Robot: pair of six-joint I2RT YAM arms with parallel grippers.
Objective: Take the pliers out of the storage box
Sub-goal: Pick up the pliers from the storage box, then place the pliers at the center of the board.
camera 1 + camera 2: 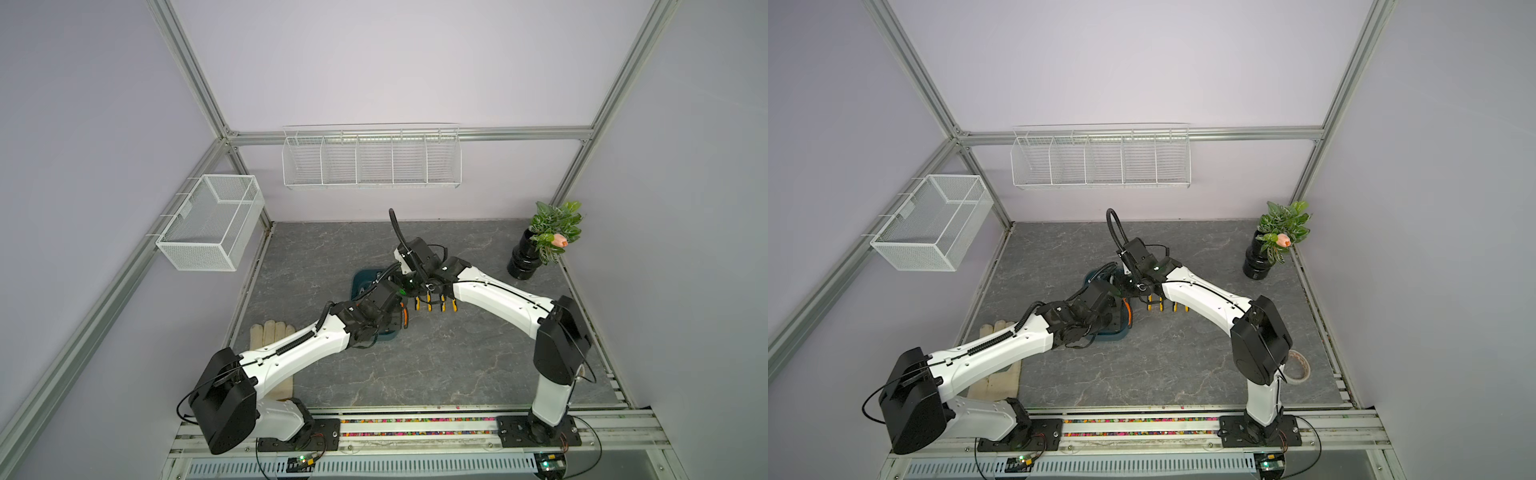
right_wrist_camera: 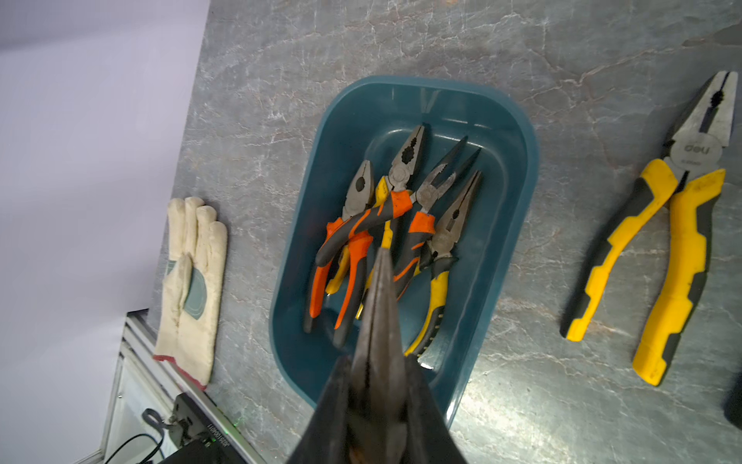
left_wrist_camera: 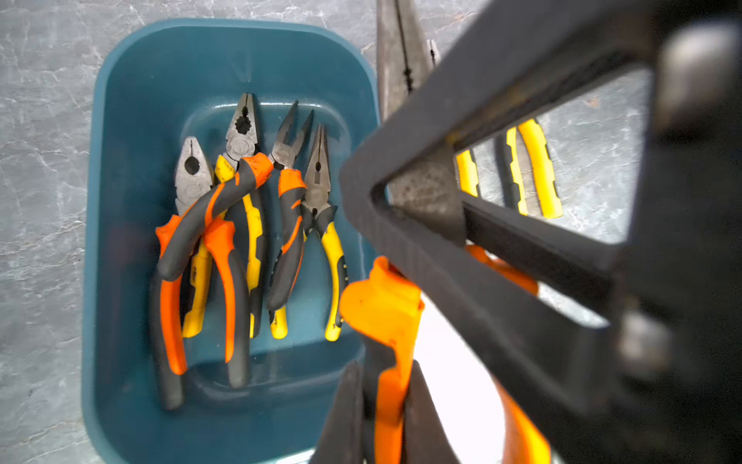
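Item: long-nosed pliers (image 2: pixel 381 289), held over the storage box (image 2: pixel 518 168), left of centre.
Grip: left claw (image 3: pixel 369 289) clamps a handle; right claw (image 2: pixel 377 361) pinches the nose.
Step, seemingly: handover.
Next: left releases, right carries rightward beside two yellow pliers (image 1: pixel 434 305).
Boxed: four pliers (image 3: pixel 241 225).

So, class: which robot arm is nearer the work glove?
Left. The left arm passes directly over the glove; the right arm stands at the table's opposite side, well clear of it.
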